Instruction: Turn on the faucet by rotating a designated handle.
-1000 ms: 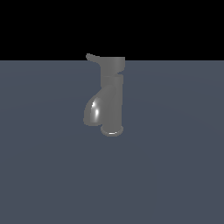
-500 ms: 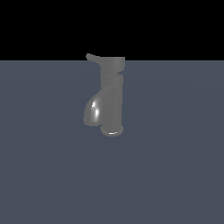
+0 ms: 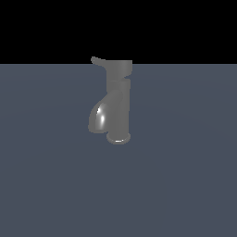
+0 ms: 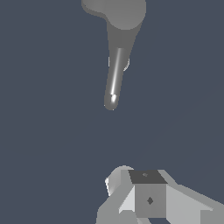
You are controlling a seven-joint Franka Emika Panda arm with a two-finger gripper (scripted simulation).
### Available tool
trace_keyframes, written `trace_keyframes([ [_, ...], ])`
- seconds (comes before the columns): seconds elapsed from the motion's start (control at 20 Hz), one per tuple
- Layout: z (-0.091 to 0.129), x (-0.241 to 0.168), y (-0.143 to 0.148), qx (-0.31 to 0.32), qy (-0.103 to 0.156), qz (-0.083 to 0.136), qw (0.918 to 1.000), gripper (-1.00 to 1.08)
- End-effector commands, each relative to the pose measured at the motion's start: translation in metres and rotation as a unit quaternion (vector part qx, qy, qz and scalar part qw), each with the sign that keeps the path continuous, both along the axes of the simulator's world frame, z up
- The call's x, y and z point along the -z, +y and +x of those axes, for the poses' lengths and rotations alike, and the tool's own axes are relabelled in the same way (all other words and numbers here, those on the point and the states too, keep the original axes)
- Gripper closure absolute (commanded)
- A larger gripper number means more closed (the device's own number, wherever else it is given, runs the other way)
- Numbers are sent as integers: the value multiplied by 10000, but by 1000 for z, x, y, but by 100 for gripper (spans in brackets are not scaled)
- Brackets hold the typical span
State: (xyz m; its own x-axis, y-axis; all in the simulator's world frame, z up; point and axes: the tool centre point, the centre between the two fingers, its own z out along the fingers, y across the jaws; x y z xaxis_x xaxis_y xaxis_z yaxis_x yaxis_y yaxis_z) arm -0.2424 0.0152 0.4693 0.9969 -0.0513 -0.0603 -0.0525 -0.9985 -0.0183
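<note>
The faucet stands upright on the flat grey surface, its bulging spout toward the exterior view's left. The handle sticks out from the wide top cap, also toward that left. My gripper is not in the exterior view. In the wrist view I look down on the faucet: the cap is at the far edge, a short stub that seems to be the handle shows beside it, and the glossy spout reaches toward me. My gripper is only partly in frame, apart from the faucet; its opening does not show.
The grey surface spreads all around the faucet, with a black background behind it. Nothing else shows on it.
</note>
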Motion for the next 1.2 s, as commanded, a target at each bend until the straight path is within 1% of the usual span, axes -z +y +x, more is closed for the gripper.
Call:
trace_keyframes([
  [0.0, 5, 0, 0, 132, -1, 0, 9999, 108],
  [0.35, 28, 3, 2, 709, -3, 0, 9975, 108],
  [0.6, 50, 6, 4, 1289, -2, -3, 9917, 108],
  [0.85, 74, 12, 6, 1896, 2, -11, 9819, 108],
  [1.15, 103, 21, 9, 2619, 9, -27, 9651, 108],
])
